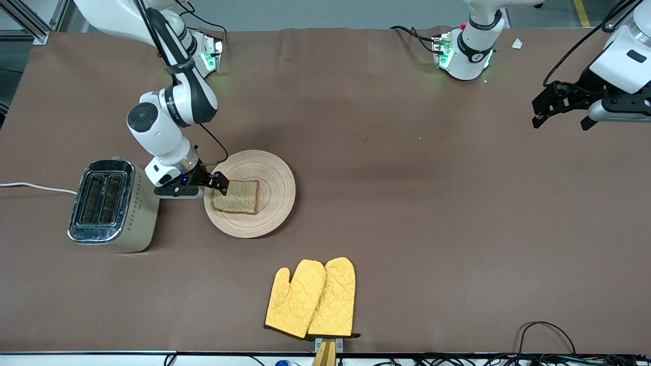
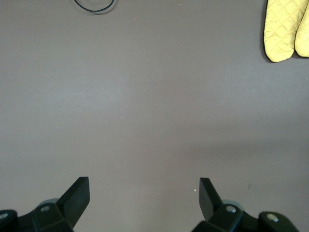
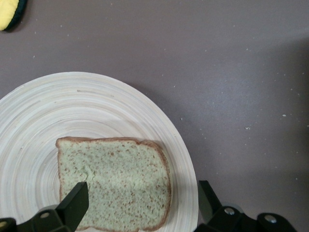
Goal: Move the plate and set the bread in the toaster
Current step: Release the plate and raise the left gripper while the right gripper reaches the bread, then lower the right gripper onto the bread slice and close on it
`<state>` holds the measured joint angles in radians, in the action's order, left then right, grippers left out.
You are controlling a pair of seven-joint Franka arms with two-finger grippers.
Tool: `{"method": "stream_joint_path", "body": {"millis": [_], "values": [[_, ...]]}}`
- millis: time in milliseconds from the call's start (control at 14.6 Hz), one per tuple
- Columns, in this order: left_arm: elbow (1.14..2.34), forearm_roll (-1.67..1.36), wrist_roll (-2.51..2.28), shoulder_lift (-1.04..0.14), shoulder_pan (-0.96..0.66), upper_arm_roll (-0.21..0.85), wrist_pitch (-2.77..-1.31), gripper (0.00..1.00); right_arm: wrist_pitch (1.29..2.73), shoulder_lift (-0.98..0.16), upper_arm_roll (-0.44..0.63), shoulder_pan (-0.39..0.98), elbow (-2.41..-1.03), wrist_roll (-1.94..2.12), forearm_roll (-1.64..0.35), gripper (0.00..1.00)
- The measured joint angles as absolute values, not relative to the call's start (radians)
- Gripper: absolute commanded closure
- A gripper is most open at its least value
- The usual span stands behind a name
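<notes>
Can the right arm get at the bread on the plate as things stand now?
Probably yes. The right claw is open and over the bread, which lies flat and uncovered on the plate. One finger is over the slice, the other past its edge, over the plate's rim. Nothing blocks the way.

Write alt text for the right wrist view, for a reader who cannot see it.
The right gripper, jaws open, hangs over a square slice of brown speckled bread lying flat on a round light tan wooden plate, one fingertip over the slice. Brown table cloth surrounds the plate, with a bit of yellow oven mitt at the corner.
</notes>
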<state>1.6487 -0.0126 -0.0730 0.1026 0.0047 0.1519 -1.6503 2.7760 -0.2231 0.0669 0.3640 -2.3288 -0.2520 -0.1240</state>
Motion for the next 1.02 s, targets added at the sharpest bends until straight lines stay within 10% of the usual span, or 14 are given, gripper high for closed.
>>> {"method": "stream_joint_path", "body": {"millis": [1025], "values": [[1.643,-0.013,-0.074,0.085,0.000,0.162,-1.651,0.00,2.856,-0.260,0.067,0.364,-2.345,-0.265,-0.124,0.29]]}}
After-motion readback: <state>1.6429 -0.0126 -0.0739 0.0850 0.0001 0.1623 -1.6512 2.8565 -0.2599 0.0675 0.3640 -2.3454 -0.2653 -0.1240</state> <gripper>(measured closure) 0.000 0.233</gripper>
